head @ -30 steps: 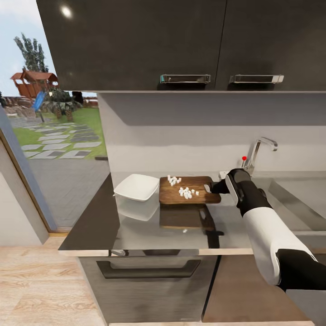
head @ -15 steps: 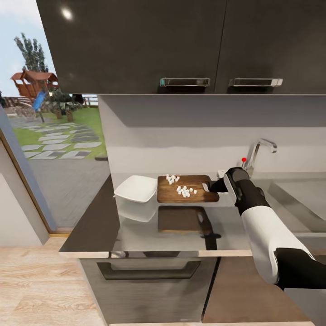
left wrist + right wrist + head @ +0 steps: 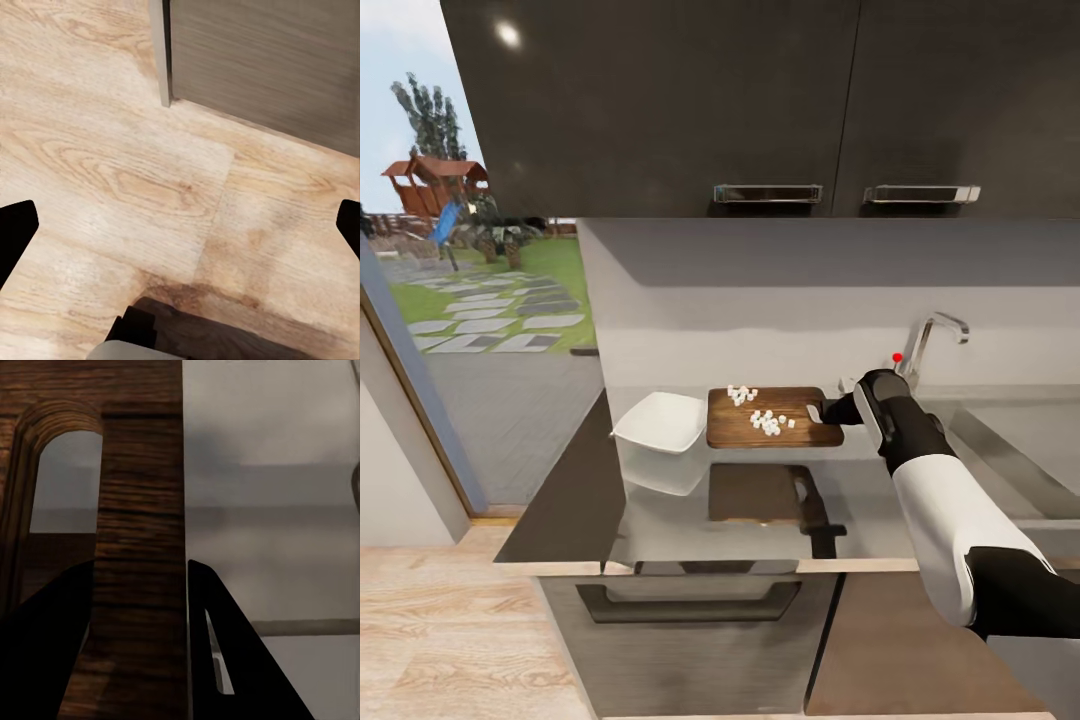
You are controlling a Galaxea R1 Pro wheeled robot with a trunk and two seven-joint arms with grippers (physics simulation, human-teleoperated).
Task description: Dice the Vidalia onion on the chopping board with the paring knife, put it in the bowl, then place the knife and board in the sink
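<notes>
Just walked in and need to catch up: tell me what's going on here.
The right gripper is clamped on the handle end of the chopping board, holding it above the countertop beside the bowl. White diced onion sits on the board; none is visible in the bowl yet. The sink lies to the right. The left gripper hangs open over the wooden floor.

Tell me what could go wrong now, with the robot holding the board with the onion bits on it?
The right claw grips the chopping board by its handle end alone, lifted off the countertop. If the board tips the wrong way, the loose onion pieces may slide off and miss the bowl. With such a small hold, the board itself might also slip or twist in the claw.
</notes>
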